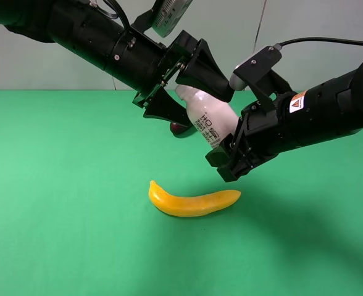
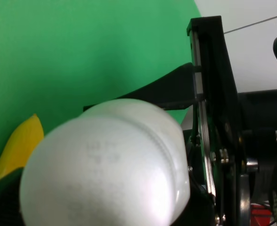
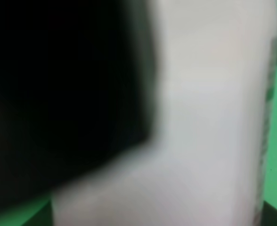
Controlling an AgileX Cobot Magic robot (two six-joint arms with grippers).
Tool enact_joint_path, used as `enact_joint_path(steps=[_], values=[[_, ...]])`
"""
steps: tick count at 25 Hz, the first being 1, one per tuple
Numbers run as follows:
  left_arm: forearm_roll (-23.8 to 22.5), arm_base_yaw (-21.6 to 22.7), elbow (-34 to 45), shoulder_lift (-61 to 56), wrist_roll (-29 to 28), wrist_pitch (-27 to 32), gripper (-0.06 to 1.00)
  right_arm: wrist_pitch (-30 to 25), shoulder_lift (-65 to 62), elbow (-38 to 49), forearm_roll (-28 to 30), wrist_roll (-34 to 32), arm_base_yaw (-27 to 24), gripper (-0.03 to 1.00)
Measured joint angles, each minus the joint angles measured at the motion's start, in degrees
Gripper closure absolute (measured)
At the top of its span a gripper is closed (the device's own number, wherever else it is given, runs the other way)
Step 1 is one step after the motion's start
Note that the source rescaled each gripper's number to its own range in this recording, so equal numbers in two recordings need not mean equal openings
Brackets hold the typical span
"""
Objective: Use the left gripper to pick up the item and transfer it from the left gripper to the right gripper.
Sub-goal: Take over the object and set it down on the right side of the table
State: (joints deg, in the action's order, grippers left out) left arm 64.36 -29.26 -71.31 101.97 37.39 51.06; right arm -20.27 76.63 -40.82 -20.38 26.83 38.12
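The item, a white bottle (image 1: 210, 117), hangs tilted in the air above the green table. My left gripper (image 1: 203, 105) is open around its cap end; the left wrist view shows the bottle (image 2: 110, 165) close up between the black fingers (image 2: 213, 94). My right gripper (image 1: 228, 145) reaches in from the right, with its fingers on either side of the bottle's lower end. They hold it. The right wrist view is blurred and filled by the bottle (image 3: 214, 117).
A yellow banana (image 1: 194, 201) lies on the green table (image 1: 58, 216) below the two grippers and also shows in the left wrist view (image 2: 18, 146). A dark eggplant (image 1: 179, 128) lies behind the bottle, mostly hidden.
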Motion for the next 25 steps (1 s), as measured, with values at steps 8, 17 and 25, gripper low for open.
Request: enact_joint_path(steps=[8,17,25], values=[[-0.07,0.00,0.00,0.00,0.00,0.18,-0.04,0.00,-0.05,0.00,0.00,-0.16,0.00,0.93],[-0.43,1.71,0.00,-2.12,-0.17,4.15,-0.06,0.22,-0.05,0.05,0.00,-0.21,0.00,0.93],[-12.93,5.32,0.00,-9.34,-7.25,7.53,-0.05,0.28,0.06,0.05,0.00,-0.21,0.00,0.93]])
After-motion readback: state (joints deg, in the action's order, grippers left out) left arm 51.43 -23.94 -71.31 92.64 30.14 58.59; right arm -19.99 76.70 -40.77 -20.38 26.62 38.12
